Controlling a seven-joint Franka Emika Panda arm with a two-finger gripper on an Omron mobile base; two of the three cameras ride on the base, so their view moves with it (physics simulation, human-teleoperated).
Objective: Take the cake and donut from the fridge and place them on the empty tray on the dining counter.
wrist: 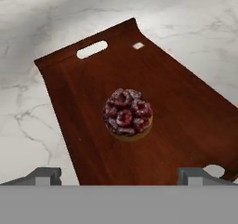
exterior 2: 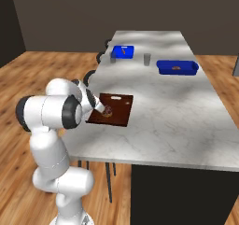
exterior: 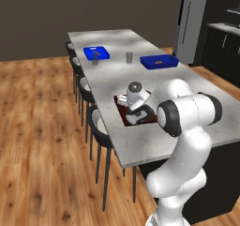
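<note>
The cake (wrist: 127,114), a dark reddish lump on a tan base, rests near the middle of the flat reddish-brown tray (wrist: 172,97) on the marbled dining counter (exterior 2: 177,112). My gripper (wrist: 118,174) is open just above and behind the cake, its fingertips (wrist: 44,174) spread wide and holding nothing. From the right base view the cake (exterior 2: 108,111) shows on the tray (exterior 2: 119,108) beside my hand (exterior 2: 99,105). In the left base view my hand (exterior: 136,109) covers much of the tray (exterior: 120,106). The grey fridge (exterior: 190,23) stands at the far right. The donut is out of view.
Two bright blue trays (exterior: 96,53) (exterior: 159,61) with small items and a grey cup (exterior: 129,57) stand farther along the counter. Dark stools (exterior: 96,122) line its left side. Dark cabinets (exterior: 225,51) stand beyond the fridge.
</note>
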